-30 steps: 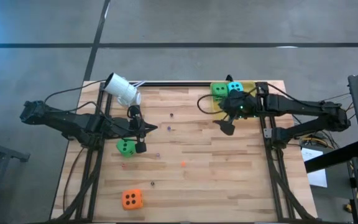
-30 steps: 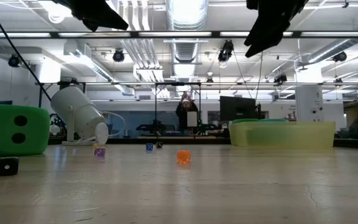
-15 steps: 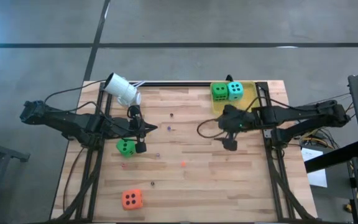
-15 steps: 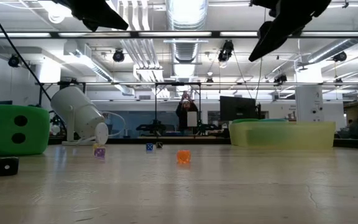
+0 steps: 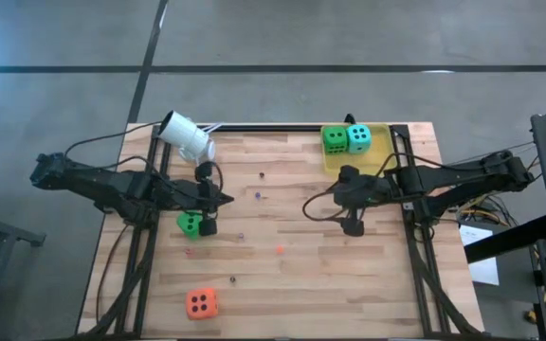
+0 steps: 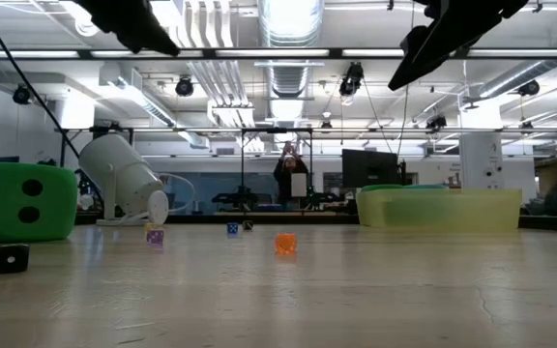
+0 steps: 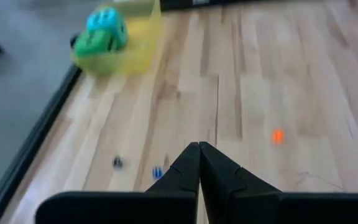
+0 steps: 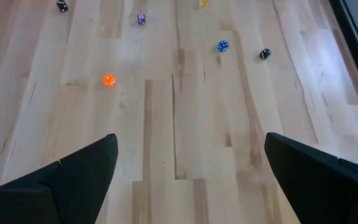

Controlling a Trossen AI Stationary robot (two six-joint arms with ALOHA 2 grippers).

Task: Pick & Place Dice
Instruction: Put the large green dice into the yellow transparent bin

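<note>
One green die (image 5: 189, 223) rests on the table by its bottom face, left of centre; the low view shows it as the green die (image 6: 25, 201). My left gripper (image 5: 227, 197) is shut and hovers above the table just right of it, shown shut in its wrist view (image 7: 198, 148). The orange-red die (image 5: 201, 303) sits near the table's near-left corner. The second green die (image 5: 335, 139) and the teal die (image 5: 358, 138) lie in the yellow tray (image 5: 377, 152) at the far edge. My right gripper (image 5: 351, 225) is open (image 8: 191, 158), raised over bare wood on the tray's near side.
A white cylindrical camera (image 5: 186, 137) lies at the far-left corner. Several tiny dice are scattered mid-table, among them an orange one (image 8: 108, 79), a blue one (image 8: 223, 45) and a black one (image 8: 264, 54). Black rails run along the table's left and right sides.
My right gripper has moved from beside the yellow tray toward the table's near edge, leaving both dice in the tray fully uncovered. My left arm has shifted slightly toward the table's left. The dice have not moved.
</note>
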